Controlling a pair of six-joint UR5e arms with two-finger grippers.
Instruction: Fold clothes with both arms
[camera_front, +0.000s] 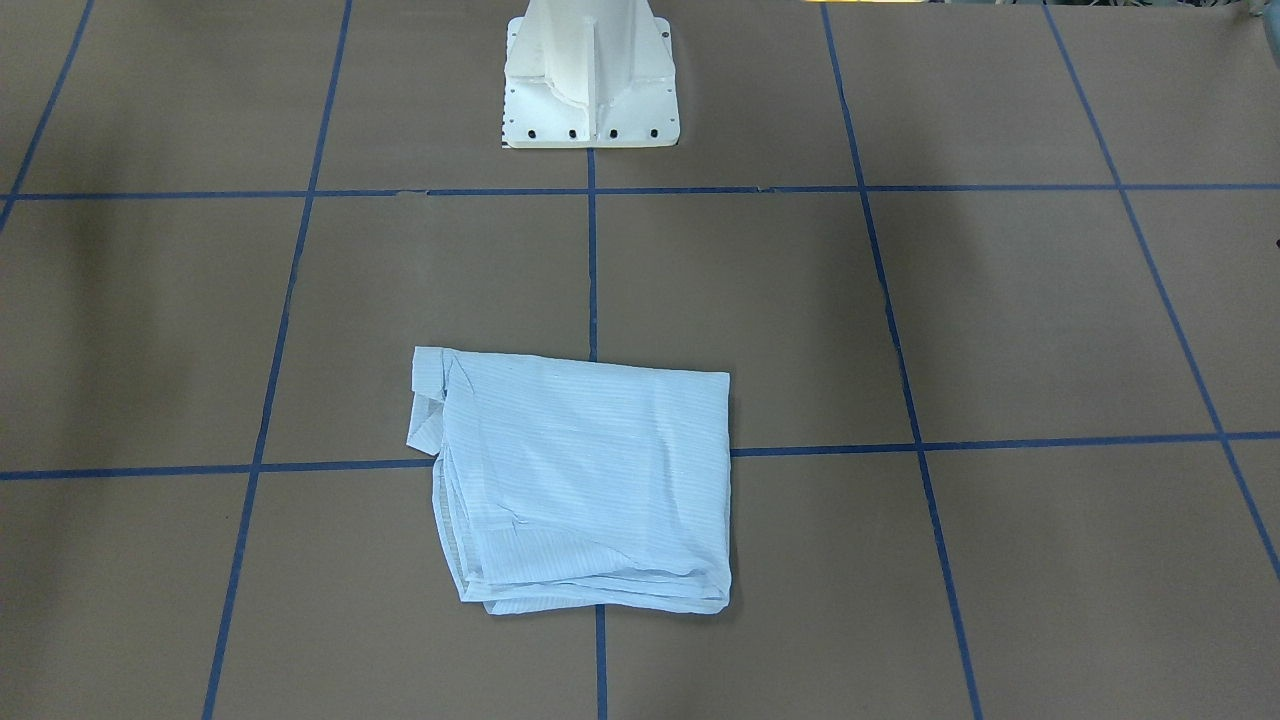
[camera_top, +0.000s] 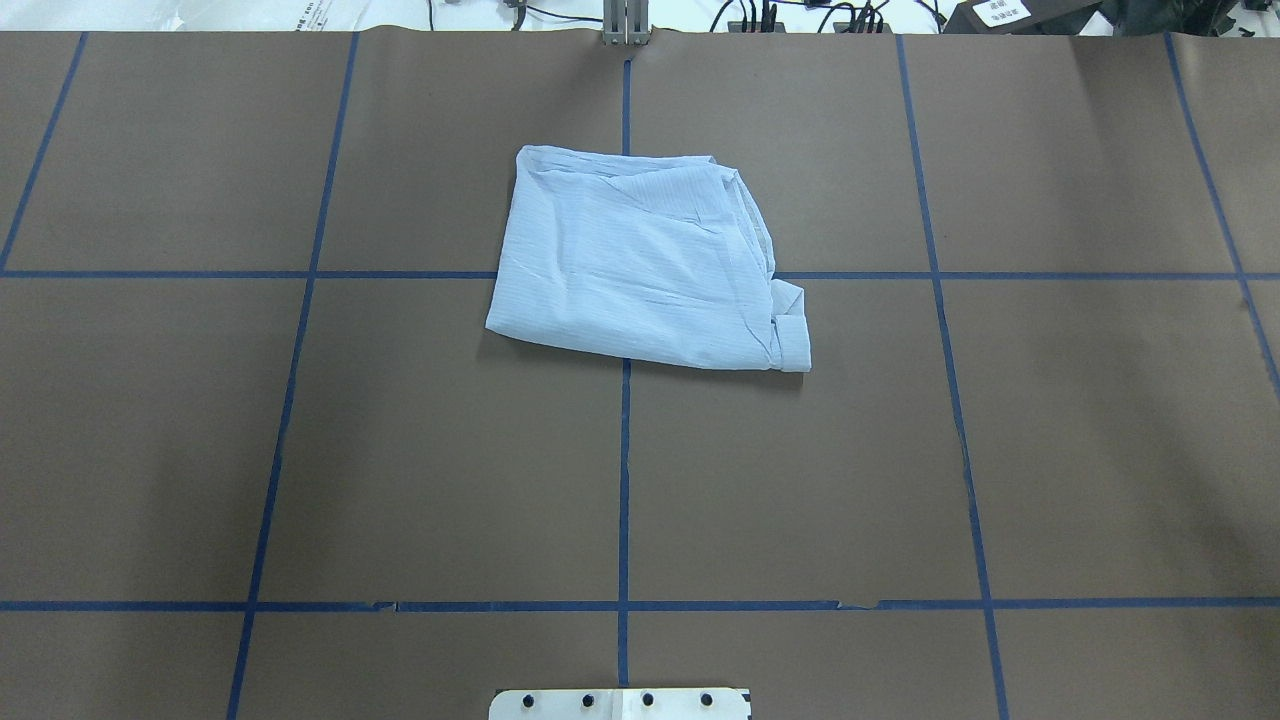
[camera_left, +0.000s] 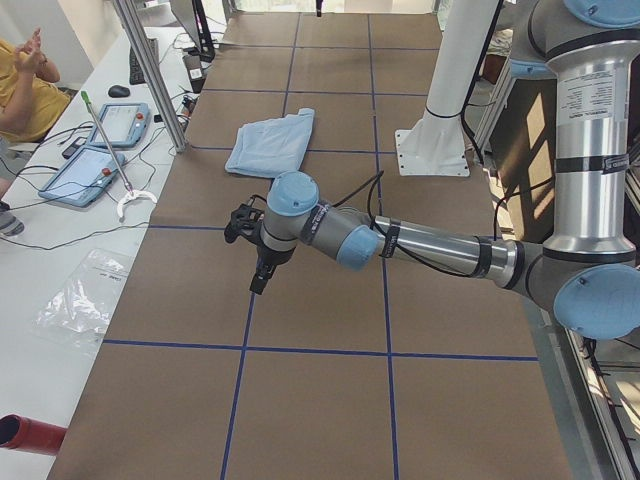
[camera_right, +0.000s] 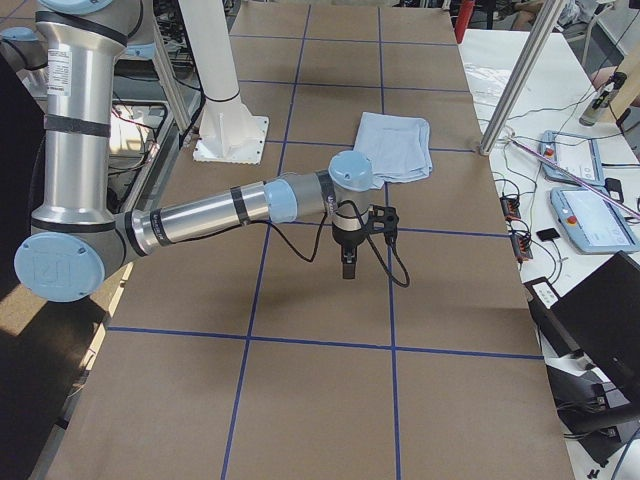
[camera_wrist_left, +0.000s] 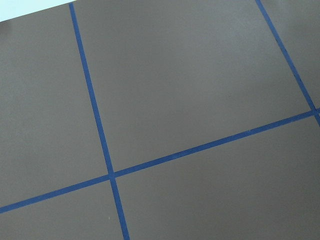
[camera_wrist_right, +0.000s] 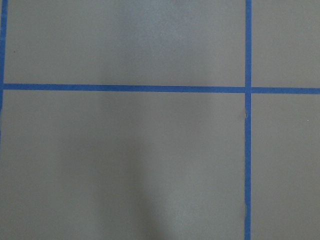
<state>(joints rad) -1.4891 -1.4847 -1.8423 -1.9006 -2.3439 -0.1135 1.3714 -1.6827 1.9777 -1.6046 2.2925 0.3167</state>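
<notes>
The pale-blue striped shirt (camera_front: 580, 480) lies folded into a rough rectangle on the brown table, on the centre tape line; it also shows in the overhead view (camera_top: 640, 265) and both side views (camera_left: 272, 143) (camera_right: 395, 147). My left gripper (camera_left: 258, 280) hangs above bare table, well apart from the shirt, toward the table's left end. My right gripper (camera_right: 347, 268) hangs above bare table toward the right end, also apart from the shirt. Both show only in side views, so I cannot tell whether they are open or shut. The wrist views show only table and tape.
The white pedestal base (camera_front: 588, 75) stands at the robot's side of the table (camera_top: 300, 450), which carries a blue tape grid. Along the far edge stand metal posts (camera_left: 150, 70) (camera_right: 515, 80), and tablets (camera_left: 100, 150) lie on the operators' desk. A person (camera_left: 20, 80) sits there.
</notes>
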